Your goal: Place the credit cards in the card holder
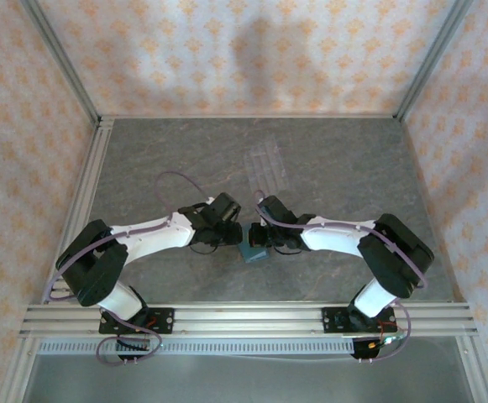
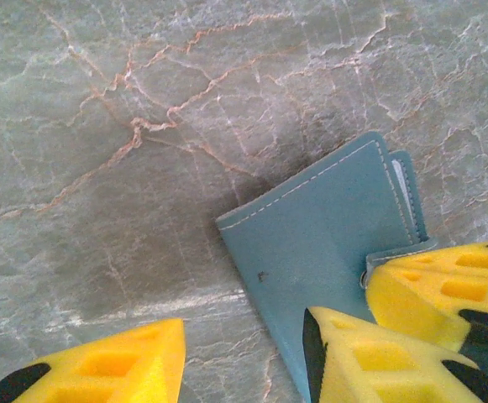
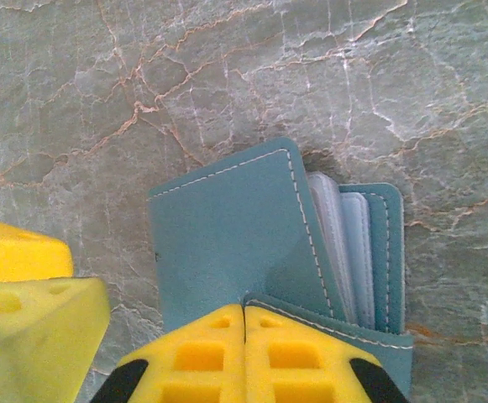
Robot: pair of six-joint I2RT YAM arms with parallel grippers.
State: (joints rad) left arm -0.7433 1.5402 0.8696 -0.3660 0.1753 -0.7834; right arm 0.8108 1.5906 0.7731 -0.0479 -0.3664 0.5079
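Observation:
The card holder [image 3: 227, 235], a flat teal wallet, lies on the marble table between both arms [image 1: 253, 253]. Its cover is lifted a little, showing pale grey-blue sleeves [image 3: 344, 243] inside. My right gripper [image 3: 244, 312] is shut on the holder's teal closing strap [image 3: 344, 329] around the holder's middle. My left gripper [image 2: 244, 332] is open just left of it. Its right finger [image 2: 369, 361] hangs over the holder's cover [image 2: 319, 227] and its left finger [image 2: 118, 365] is over bare table. The credit cards are out of view.
A clear plastic slotted rack [image 1: 267, 164] lies on the table beyond the grippers. Aluminium rails [image 1: 244, 317] run along the near edge and up both sides, with patterned walls behind. The left gripper's yellow finger [image 3: 25, 285] sits close to the holder's left edge.

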